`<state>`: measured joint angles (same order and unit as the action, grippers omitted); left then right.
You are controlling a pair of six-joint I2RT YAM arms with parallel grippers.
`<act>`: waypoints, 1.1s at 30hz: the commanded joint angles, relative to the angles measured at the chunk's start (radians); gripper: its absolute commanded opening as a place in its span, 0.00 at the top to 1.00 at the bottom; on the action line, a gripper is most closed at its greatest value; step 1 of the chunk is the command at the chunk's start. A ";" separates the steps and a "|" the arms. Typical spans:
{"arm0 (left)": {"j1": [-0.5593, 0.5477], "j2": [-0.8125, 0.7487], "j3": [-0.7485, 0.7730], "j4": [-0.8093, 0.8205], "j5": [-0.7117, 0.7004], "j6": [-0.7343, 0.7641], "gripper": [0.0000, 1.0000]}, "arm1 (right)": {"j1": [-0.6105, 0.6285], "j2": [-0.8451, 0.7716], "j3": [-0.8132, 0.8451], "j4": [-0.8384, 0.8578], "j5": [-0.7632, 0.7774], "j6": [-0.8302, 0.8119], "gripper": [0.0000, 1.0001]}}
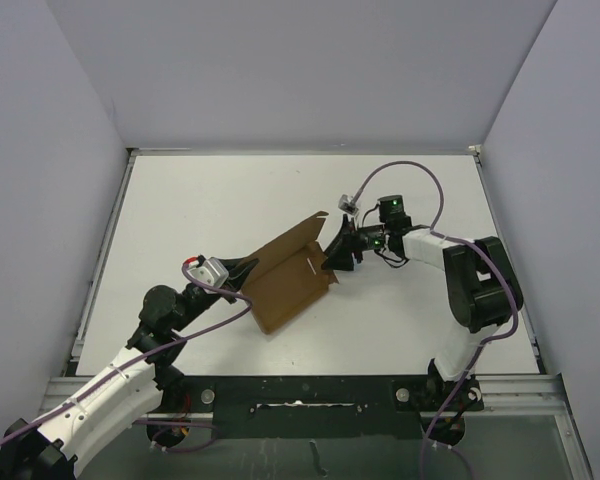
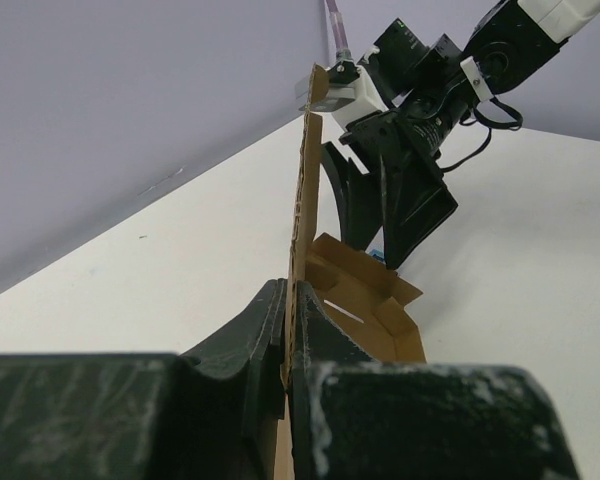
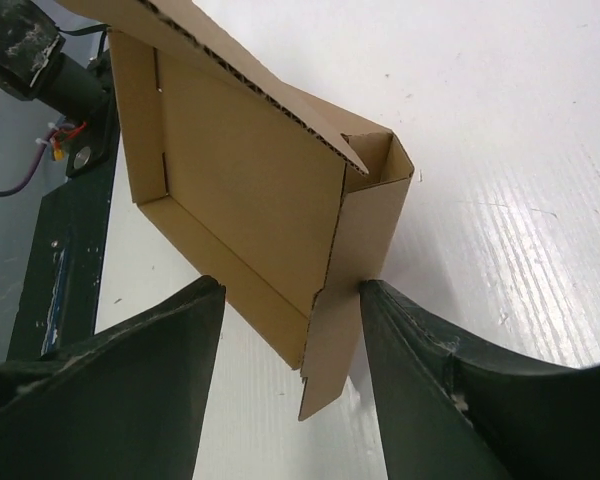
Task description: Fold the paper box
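The paper box (image 1: 290,285) is a brown cardboard tray, partly folded, held tilted above the table by my left gripper, with one long panel standing up. My left gripper (image 1: 242,272) is shut on the box's near-left edge. In the left wrist view its fingertips (image 2: 288,300) pinch the upright panel (image 2: 302,180) edge-on. My right gripper (image 1: 335,255) is at the box's far-right corner with its jaws open. In the right wrist view the gripper (image 3: 290,288) straddles the box (image 3: 240,170) at that corner. A loose end flap (image 3: 335,340) hangs down beside the right finger (image 3: 420,360).
The white table (image 1: 210,200) is bounded by grey walls on three sides. A black rail (image 1: 300,395) with both arm bases runs along the near edge. Purple cables (image 1: 420,170) loop above the right arm.
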<state>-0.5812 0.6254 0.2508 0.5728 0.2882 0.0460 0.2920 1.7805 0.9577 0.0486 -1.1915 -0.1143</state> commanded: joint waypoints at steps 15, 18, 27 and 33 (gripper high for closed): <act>-0.003 -0.011 0.003 0.073 0.009 -0.011 1.00 | -0.112 -0.028 0.131 -0.138 0.147 -0.023 0.94; -0.001 -0.008 0.002 0.079 0.010 -0.012 1.00 | -0.084 0.010 0.155 -0.179 0.261 -0.041 1.00; -0.002 -0.009 0.002 0.077 0.010 -0.015 1.00 | 0.019 0.072 0.177 -0.237 0.317 -0.107 1.00; -0.001 -0.009 0.001 0.079 0.005 -0.014 1.00 | 0.021 0.026 0.155 -0.252 0.085 -0.178 0.96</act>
<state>-0.5812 0.6212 0.2508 0.5800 0.2920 0.0376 0.3195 1.8633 1.0969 -0.1963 -0.9436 -0.2272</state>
